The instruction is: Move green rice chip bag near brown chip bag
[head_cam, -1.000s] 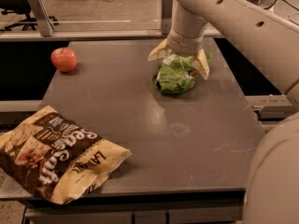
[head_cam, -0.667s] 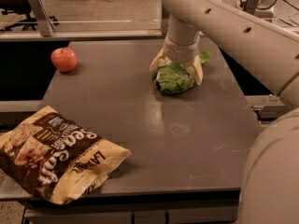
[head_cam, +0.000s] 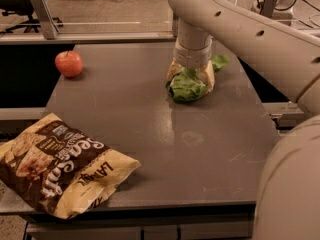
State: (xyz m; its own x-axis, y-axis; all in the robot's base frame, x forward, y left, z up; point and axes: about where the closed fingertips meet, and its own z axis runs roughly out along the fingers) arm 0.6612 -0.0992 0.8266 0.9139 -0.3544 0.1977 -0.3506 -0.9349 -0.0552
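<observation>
The green rice chip bag (head_cam: 184, 90), small and crumpled, lies on the grey table (head_cam: 200, 154) at the back right. My gripper (head_cam: 190, 82) comes down on it from above. Its two beige fingers (head_cam: 208, 77) press the bag's left and right sides, still closing on it. A green corner of the bag sticks out behind at the right. The bag still touches the table. The brown chip bag (head_cam: 55, 164), large and puffy with white lettering, lies at the front left corner, far from the gripper and overhanging the edge.
A red apple (head_cam: 69, 63) sits at the back left of the table. My arm (head_cam: 250, 29) reaches in from the upper right, and the robot's body fills the lower right. A metal rail runs behind the table.
The gripper's fingers have drawn in around the green bag and squeezed it narrower. The arm has shifted a little to the left. The brown bag and apple have not moved.
</observation>
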